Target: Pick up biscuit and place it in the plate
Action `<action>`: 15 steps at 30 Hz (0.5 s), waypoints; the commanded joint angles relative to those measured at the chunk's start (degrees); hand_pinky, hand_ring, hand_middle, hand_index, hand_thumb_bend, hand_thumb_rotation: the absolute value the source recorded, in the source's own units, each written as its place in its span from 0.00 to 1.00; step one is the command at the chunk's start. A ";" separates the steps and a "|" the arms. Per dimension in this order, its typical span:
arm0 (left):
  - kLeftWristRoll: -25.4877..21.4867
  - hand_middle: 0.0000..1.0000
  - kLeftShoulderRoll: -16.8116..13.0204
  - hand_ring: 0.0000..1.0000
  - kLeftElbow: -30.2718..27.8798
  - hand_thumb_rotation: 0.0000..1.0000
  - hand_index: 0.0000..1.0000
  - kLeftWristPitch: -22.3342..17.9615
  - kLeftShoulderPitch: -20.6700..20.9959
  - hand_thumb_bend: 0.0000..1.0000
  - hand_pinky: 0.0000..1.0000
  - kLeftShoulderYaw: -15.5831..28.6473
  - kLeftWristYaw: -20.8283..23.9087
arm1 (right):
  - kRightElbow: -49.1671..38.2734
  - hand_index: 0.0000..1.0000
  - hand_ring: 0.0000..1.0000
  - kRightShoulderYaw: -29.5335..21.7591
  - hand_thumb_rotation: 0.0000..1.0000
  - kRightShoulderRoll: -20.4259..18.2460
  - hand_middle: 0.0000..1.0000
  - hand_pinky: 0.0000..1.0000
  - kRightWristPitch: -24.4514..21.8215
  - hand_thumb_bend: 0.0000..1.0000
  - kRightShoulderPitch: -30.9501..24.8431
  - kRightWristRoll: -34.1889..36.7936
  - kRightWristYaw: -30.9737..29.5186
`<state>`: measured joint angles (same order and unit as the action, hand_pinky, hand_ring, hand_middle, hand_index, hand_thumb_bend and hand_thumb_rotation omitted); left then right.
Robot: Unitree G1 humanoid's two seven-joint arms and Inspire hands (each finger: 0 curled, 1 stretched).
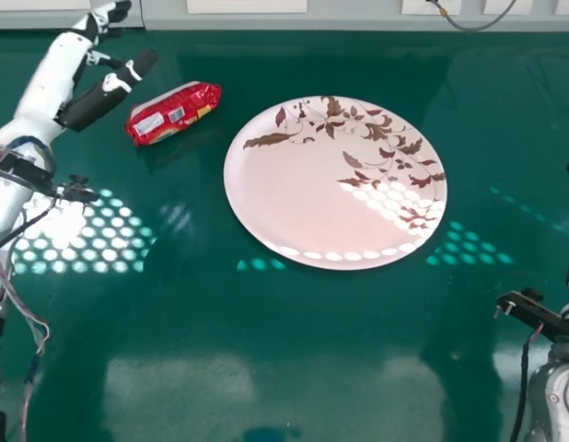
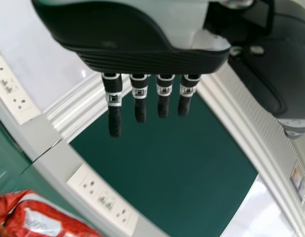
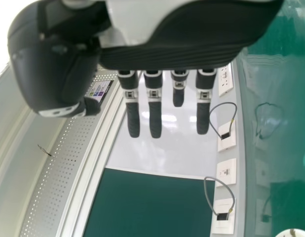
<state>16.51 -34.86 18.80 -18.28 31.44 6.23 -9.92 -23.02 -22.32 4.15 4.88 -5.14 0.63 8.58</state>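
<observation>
1. Head view, hand. I am holding my left hand (image 1: pixel 89 108) beside the biscuit packet (image 1: pixel 172 113), apart from it and wide, with the thumb towards the packet; that side is presumably serving as the mouth of the coming grasp.
2. Head view, goods. The red biscuit packet is lying on the green table (image 1: pixel 266 322), between the left hand and the plate (image 1: pixel 294 184); its slant is probably calling for a turn of the wrist before closing. The plate is lying farther to the hand's right, face up, ready for receiving. My right arm (image 1: pixel 563 391) is resting well apart, likely leaving the work to the left.
3. Left wrist view. The fingers (image 2: pixel 114 108) are pointing straight, holding nothing. The packet is lying near the hand, clear of the fingertips; socket panels (image 2: pixel 103 200) are standing beyond.
4. Right wrist view. My right hand (image 3: pixel 192 49) is hanging wide and unladen, seemingly a spare for this pick; looped cables (image 3: pixel 206 197) are hanging at the wall beyond it.
</observation>
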 commanded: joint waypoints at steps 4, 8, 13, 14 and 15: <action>2.54 1.00 -2.03 1.00 4.46 0.47 1.00 0.19 3.10 1.00 0.76 -3.56 -1.39 | -0.91 0.76 0.77 -0.61 0.25 0.27 0.79 0.70 -0.25 0.47 -0.67 0.84 0.02; 3.37 0.98 -2.02 0.98 6.32 0.46 1.00 1.20 4.57 1.00 0.76 -5.47 -1.81 | -0.49 0.76 0.77 -0.56 0.23 0.64 0.79 0.69 0.52 0.45 -0.76 0.64 -0.18; 3.79 0.99 -2.57 0.99 8.44 0.46 1.00 0.88 6.38 1.00 0.82 -7.37 -2.66 | -0.32 0.76 0.76 -0.63 0.23 0.61 0.78 0.69 0.98 0.46 -0.86 0.68 -0.15; 3.82 0.99 -2.85 0.99 9.08 0.45 1.00 0.45 6.84 1.00 0.85 -7.79 -3.29 | -0.31 0.76 0.76 -0.65 0.23 0.54 0.78 0.68 1.05 0.46 -0.89 0.86 -0.18; 4.23 1.00 -3.22 1.00 9.55 0.45 1.00 0.37 7.28 1.00 0.88 -8.33 -3.82 | -0.38 0.75 0.76 -0.66 0.24 0.44 0.78 0.68 0.93 0.47 -0.93 1.04 -0.17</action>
<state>20.14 -36.89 27.44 -17.29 37.71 -1.14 -12.69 -23.33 -22.51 4.23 5.03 -5.33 1.44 8.51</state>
